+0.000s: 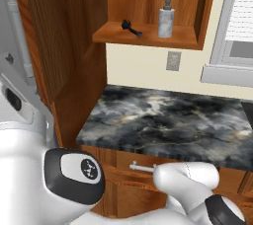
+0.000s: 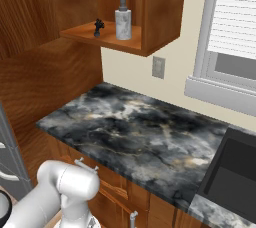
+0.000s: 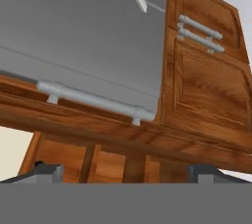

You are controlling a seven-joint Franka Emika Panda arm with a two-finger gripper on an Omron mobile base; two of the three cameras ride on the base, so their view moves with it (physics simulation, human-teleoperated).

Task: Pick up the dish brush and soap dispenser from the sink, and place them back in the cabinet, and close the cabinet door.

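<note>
An open reddish-brown wall cabinet (image 1: 148,35) hangs above a grey-black marbled countertop (image 1: 168,120). On the cabinet's wooden shelf floor stand both task items: the soap dispenser (image 1: 166,18), a white bottle with a dark grey pump top, stands upright toward the right end of the shelf, and the dish brush (image 1: 131,27), here looking small and dark, lies just to its left, near the shelf's front edge — the two are close but not touching. In the right base view the same pair appears, brush (image 2: 98,27) left of bottle (image 2: 123,19), both near the front edge of the shelf. The black sink (image 2: 232,174) sits recessed at the right end of the countertop. A pale wall outlet (image 1: 173,60) is set between shelf and counter, and a window with white blinds (image 2: 235,17) lies to the right. The white arm (image 1: 188,179) bends low in front of the wooden base drawers. In the hand view, the gripper (image 3: 125,171) points at a wooden panel edge bearing a long grey bar handle (image 3: 96,101), with the grey fridge front (image 3: 78,26) behind it — its two dark fingertips stand wide apart, released, holding nothing.
</note>
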